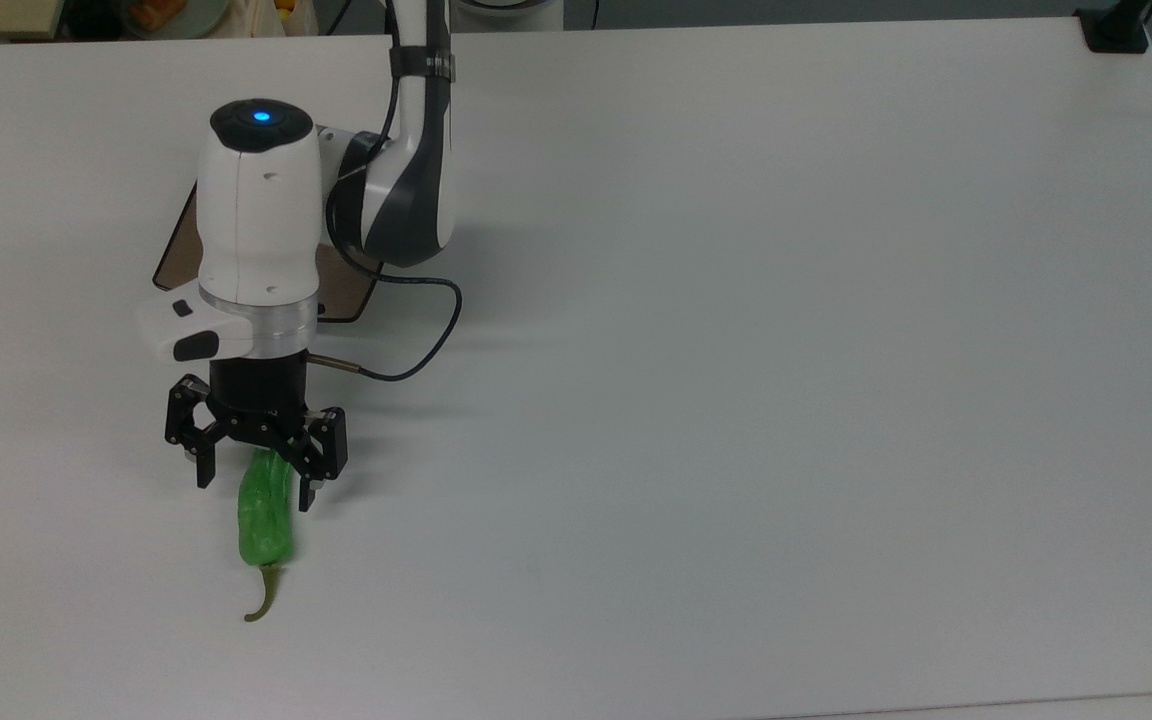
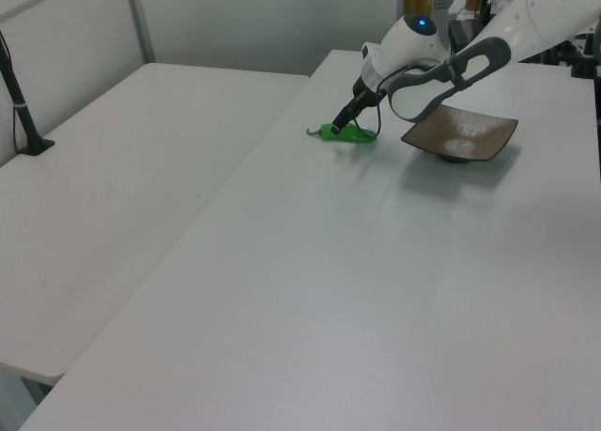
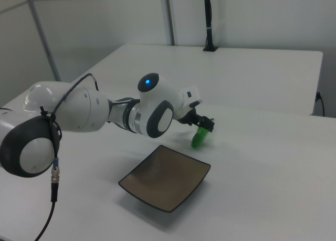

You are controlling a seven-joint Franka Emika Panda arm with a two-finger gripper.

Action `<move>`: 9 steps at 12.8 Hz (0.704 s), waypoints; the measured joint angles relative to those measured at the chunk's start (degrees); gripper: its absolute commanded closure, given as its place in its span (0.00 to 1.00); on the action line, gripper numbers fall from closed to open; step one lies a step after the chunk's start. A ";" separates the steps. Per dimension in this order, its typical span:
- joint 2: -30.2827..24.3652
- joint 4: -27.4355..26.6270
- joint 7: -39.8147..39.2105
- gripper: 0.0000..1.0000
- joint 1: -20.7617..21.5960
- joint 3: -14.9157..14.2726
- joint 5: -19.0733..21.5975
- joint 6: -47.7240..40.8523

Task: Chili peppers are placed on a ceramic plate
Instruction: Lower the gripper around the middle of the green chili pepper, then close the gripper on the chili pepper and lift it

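Observation:
The green chili pepper lies on the white table, its stem pointing toward the top view's bottom edge. My gripper is open, and its two black fingers stand on either side of the pepper's blunt end. In the left view the gripper hangs low over the pepper. The right view shows the gripper just above the pepper. The square brown ceramic plate sits behind the gripper, mostly hidden by the arm in the top view. It shows empty in the left view and the right view.
A black cable loops from the wrist over the table. A black post mount stands at the top view's far right corner. A second white table with a black post adjoins on the left view's left.

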 measured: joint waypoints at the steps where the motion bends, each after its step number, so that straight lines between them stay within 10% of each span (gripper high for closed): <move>1: 0.80 0.66 0.00 0.82 -0.17 0.10 0.00 0.00; 9: 1.68 1.60 0.02 0.92 -0.64 1.34 0.00 0.02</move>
